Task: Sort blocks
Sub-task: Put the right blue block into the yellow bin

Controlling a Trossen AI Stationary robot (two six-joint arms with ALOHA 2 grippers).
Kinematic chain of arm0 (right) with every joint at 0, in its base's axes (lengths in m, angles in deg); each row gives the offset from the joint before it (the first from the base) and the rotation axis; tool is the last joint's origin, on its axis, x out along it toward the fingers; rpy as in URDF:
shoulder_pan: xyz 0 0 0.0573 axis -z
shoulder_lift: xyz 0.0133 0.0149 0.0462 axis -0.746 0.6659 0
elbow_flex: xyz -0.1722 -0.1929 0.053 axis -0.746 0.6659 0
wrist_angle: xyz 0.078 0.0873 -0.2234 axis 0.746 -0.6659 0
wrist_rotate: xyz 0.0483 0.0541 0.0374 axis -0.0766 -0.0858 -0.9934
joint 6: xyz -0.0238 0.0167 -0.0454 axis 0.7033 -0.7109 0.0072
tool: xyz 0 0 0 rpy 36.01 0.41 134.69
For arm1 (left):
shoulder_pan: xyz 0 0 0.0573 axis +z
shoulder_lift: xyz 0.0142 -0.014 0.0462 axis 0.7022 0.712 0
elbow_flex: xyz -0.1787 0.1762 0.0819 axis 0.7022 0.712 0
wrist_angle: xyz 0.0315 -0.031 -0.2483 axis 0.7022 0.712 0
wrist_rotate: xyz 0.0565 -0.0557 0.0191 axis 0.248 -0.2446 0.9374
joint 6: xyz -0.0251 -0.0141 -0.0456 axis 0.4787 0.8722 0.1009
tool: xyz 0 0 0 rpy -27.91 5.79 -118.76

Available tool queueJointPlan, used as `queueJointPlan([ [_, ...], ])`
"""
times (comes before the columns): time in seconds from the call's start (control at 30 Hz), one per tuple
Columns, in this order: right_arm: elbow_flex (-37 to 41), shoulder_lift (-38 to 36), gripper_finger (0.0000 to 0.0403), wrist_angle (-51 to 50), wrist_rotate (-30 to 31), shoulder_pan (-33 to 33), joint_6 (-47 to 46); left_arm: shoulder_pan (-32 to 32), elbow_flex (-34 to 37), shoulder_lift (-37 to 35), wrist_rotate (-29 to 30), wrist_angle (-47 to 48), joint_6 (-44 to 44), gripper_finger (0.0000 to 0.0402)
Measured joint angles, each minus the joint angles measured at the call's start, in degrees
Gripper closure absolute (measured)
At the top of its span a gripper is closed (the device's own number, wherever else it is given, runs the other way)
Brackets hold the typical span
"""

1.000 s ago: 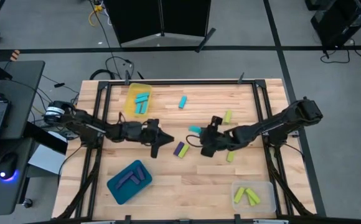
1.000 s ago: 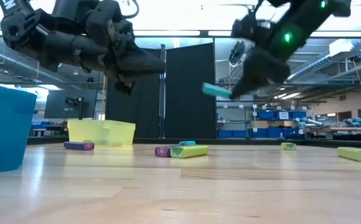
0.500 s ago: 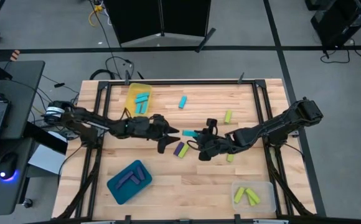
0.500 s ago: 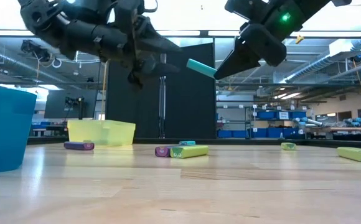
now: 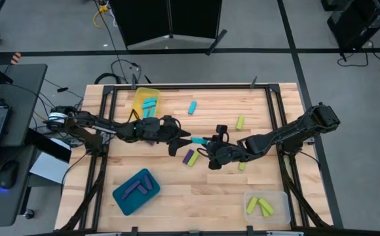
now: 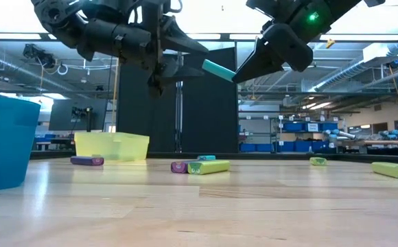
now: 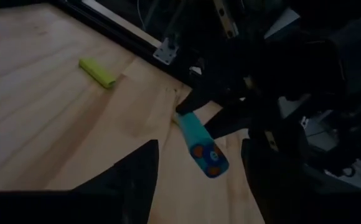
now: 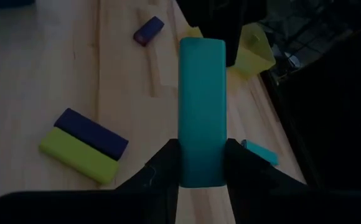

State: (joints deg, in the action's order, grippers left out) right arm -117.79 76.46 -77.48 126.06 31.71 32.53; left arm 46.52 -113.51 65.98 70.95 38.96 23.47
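Blocks-wise, the cyan block (image 6: 219, 70) hangs mid-air above the desk (image 5: 203, 190), clamped by one end in the right tool (image 5: 208, 142), its free end poking between the left tool's (image 5: 185, 139) spread fingers, looks like a handoff.

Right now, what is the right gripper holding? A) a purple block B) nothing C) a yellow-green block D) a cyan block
D: the right gripper is shut on a cyan block held up off the table, its free end pointing toward the open left gripper.
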Motion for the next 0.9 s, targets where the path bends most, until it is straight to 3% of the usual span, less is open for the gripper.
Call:
queueJointPlan([
  [0.33, 0.0, -0.04, 0.0296, 2.84, 1.49, 0.47, 2.71, 1.92, -0.86, 0.27, -4.53, 0.22, 5.08, 0.0165],
  [0.63, 0.0, -0.04, 0.0296, 3.24, 1.51, 1.38, 3.33, 2.73, -9.73, 7.59, -12.26, 6.92, 6.15, 0.0168],
  [0.9, -0.02, -0.07, 0.0296, 3.21, 2.86, 1.4, 3.69, 3.51, -11.34, 8.92, -13.11, 7.28, 5.6, 0.0222],
])
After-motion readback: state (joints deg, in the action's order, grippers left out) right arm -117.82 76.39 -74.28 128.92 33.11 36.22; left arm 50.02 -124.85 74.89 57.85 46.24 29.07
